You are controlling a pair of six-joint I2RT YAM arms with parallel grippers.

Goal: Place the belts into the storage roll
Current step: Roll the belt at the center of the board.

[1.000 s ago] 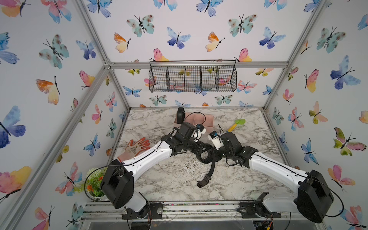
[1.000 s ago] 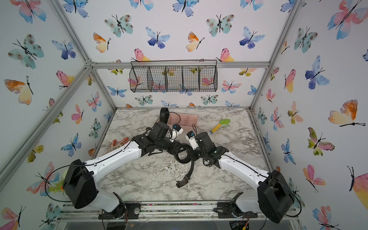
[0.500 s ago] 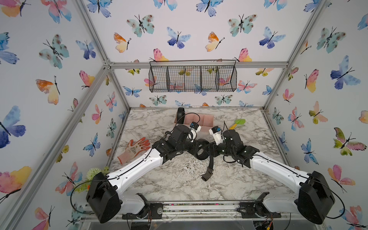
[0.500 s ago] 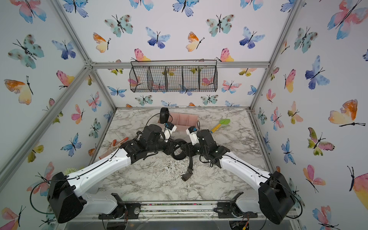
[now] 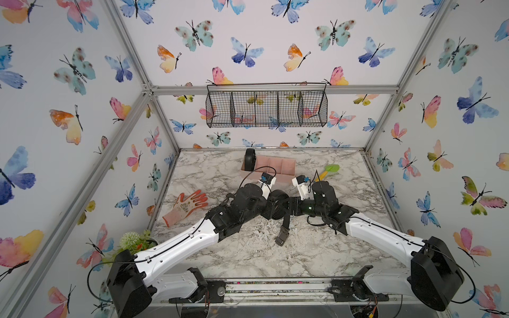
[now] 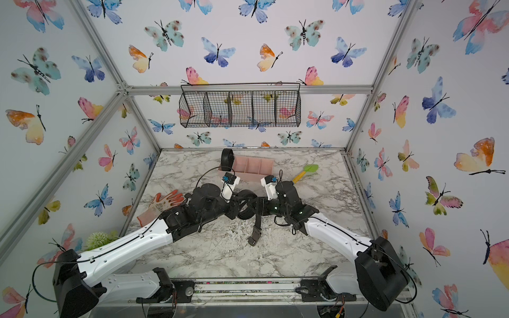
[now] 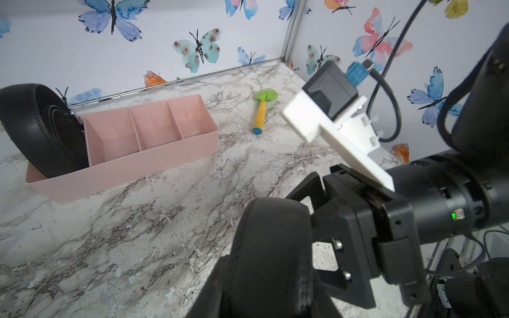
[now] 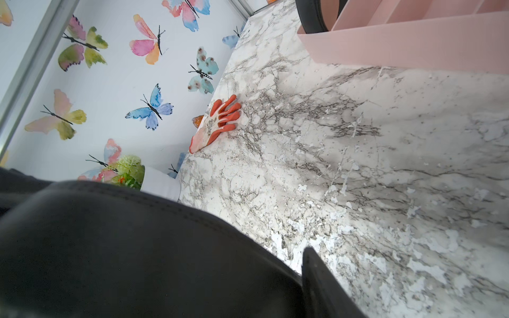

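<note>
Left arm [image 5: 179, 242] reaches high across the marble table [image 5: 248, 256], left gripper [image 5: 271, 206] clamped on the coiled belt [image 5: 278, 196], tail hanging in the air. Right gripper [image 5: 290, 205] faces it, jaws spread either side of the coil, right arm [image 5: 385, 236] stretched in. Behind, a rolled belt [image 5: 250, 159] stands in the left-end compartment of the pink tray [image 5: 286, 176].

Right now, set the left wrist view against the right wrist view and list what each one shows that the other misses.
Only the left wrist view: the toy shovel and the right arm's wrist camera. Only the right wrist view: the orange glove and the green plant. Both: the pink tray, the rolled belt standing in its end compartment, the coil of the second belt close to the lens, and the marble table.
</note>
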